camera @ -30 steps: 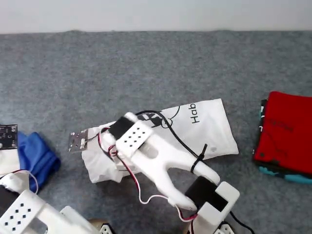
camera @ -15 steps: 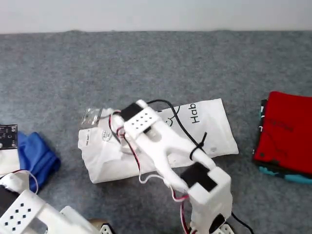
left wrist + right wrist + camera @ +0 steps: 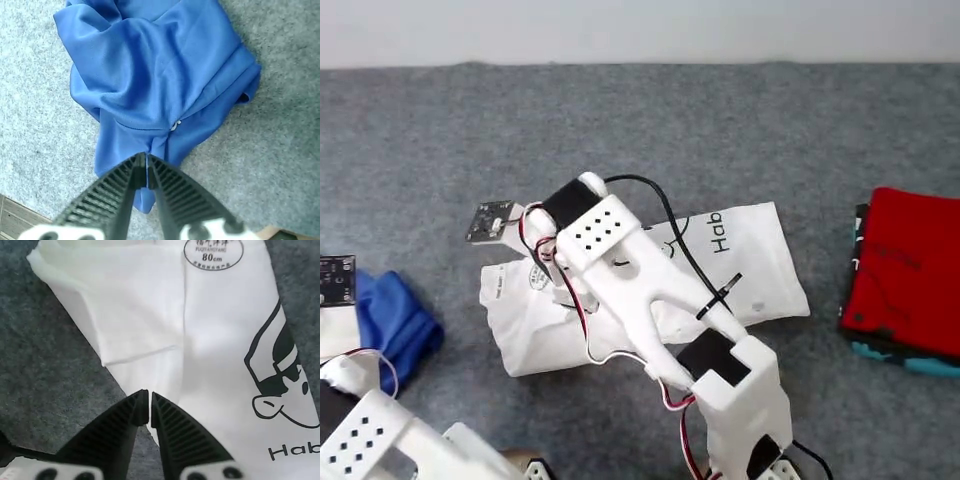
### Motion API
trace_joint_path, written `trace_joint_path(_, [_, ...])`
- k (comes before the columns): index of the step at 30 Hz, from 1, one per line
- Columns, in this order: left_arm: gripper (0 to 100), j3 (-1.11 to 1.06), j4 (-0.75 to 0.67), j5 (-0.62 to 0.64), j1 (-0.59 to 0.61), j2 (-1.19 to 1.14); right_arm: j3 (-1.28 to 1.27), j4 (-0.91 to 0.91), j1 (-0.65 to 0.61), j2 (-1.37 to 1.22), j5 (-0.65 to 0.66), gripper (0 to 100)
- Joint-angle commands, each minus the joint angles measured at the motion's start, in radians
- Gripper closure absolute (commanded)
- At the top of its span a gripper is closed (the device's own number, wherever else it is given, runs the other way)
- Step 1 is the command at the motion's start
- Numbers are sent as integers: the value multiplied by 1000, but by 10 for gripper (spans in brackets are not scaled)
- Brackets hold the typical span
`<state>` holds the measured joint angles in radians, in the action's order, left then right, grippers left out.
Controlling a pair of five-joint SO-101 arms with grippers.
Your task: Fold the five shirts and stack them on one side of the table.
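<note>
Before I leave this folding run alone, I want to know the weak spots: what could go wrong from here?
The right gripper, jaws shut, sits at the rumpled edge of the white shirt; a fold from here could come out crooked. The blue shirt lies crumpled below the shut left gripper and may snag or drag. The red shirt is stacked far across the table, so carrying could undo folds.

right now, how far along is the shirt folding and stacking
Done: a folded red shirt tops a stack at the right edge of the table, teal fabric showing beneath. In hand: the white printed shirt lies partly folded mid-table, the right gripper shut at its edge. Left: the crumpled blue shirt, unfolded, with the left gripper shut above it.
</note>
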<state>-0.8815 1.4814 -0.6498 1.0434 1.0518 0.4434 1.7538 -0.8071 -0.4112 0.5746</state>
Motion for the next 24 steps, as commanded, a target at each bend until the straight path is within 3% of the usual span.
trace_joint_path(1, [985,19,-25,-8,0,12,-9,44,-5,73,-11,990])
trace_joint_path(8, [985,15,-20,-8,0,12,-107,24,-97,111,-15,990])
trace_joint_path(18, [985,13,-20,-8,0,12,-55,-363,-119,-84,-15,990])
trace_joint_path(24, [985,12,-18,-8,0,12,31,-415,-119,-262,-15,990])
